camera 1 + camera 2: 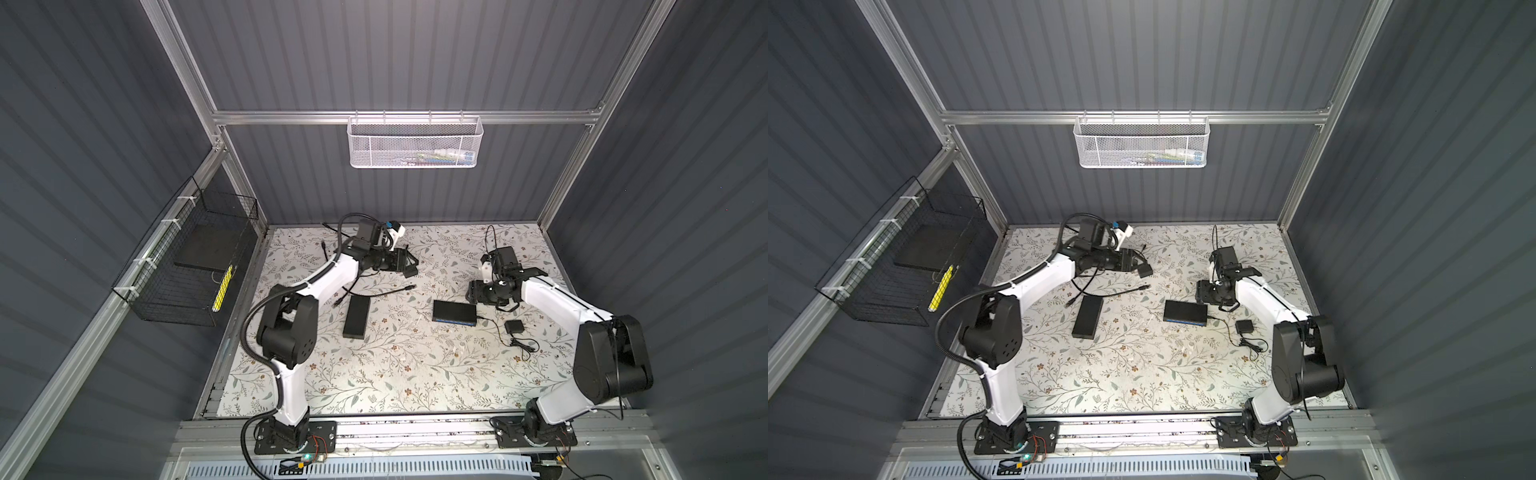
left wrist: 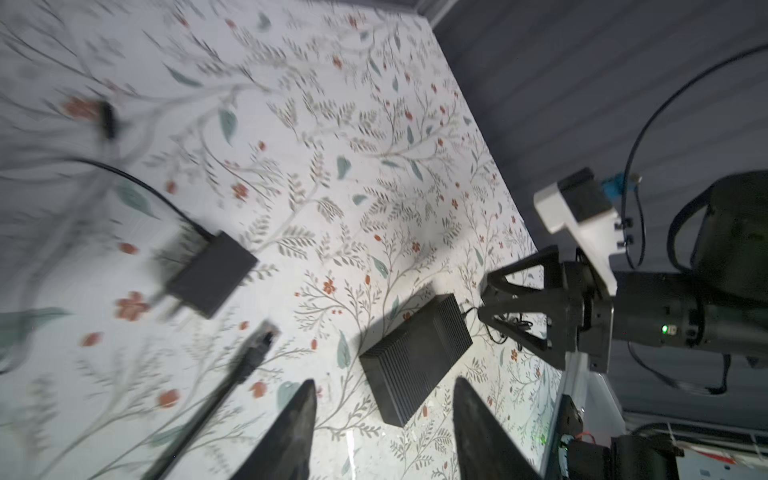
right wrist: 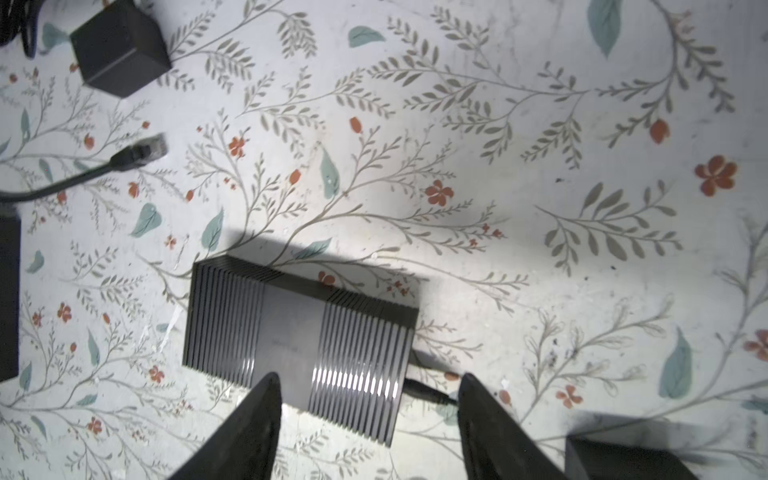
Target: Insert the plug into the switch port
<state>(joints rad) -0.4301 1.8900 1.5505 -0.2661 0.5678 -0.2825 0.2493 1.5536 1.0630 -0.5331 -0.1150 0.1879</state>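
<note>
- Right wrist view: print on the switch [image 3: 299, 332] top is too faint to read.
- My right pincer [image 3: 370, 376] hangs spread over it.
- My left pincer [image 2: 384, 381] is spread, empty.

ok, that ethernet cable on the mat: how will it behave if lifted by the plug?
Probably floppy: the ethernet cable lies in a loose curve, so the tail would likely trail and tug. The plug looks small and hard-bodied, so probably stiff but apt to twist in a grip. It is thin, so likely light.
</note>
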